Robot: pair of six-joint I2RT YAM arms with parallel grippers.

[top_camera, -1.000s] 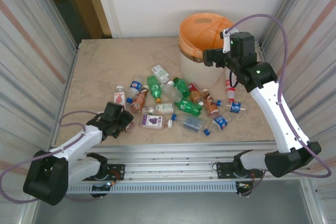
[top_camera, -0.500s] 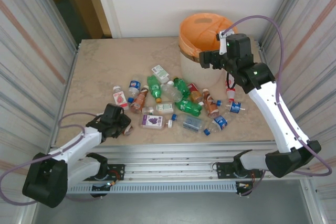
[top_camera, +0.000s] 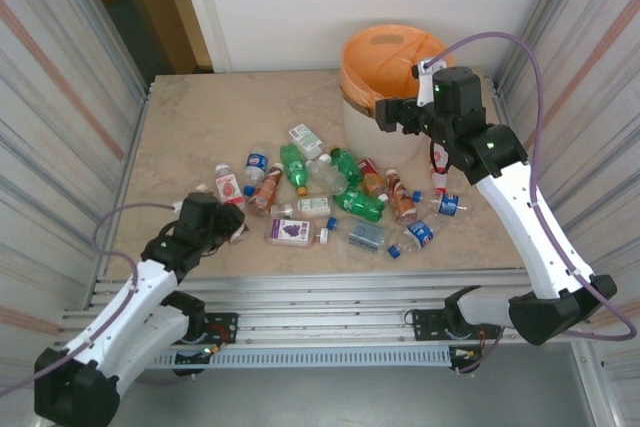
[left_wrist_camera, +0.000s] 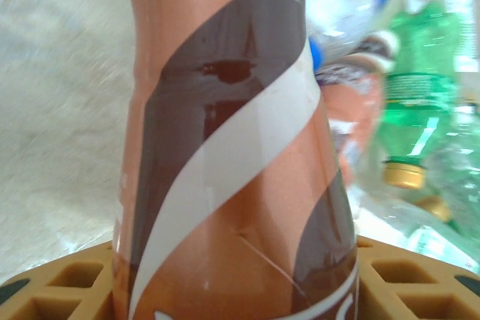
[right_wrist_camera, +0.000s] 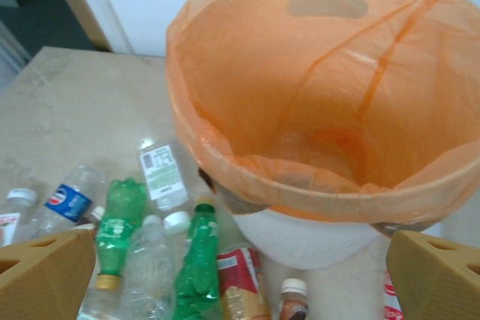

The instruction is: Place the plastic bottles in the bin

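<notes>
The brown bottle (left_wrist_camera: pixel 225 148) with the white swirl sits at the near left of the table (top_camera: pixel 200 127), just left of the heap of other bottles (top_camera: pixel 330 197). The left claw (left_wrist_camera: pixel 236 290) is pinching it tight, one finger on each side.

The bottle looks smooth and squashy, so it could slide out or tip on the long way across to the bin (top_camera: pixel 365 97). It could also knock the green bottle (left_wrist_camera: pixel 420 110) close by. The right claw (right_wrist_camera: pixel 240 275) hangs spread wide at the bin's rim, so the two arms might bump there.

The bottle's long side runs crosswise in the left claw, with the heap off to its side. I cannot tell which end has the cap.
</notes>
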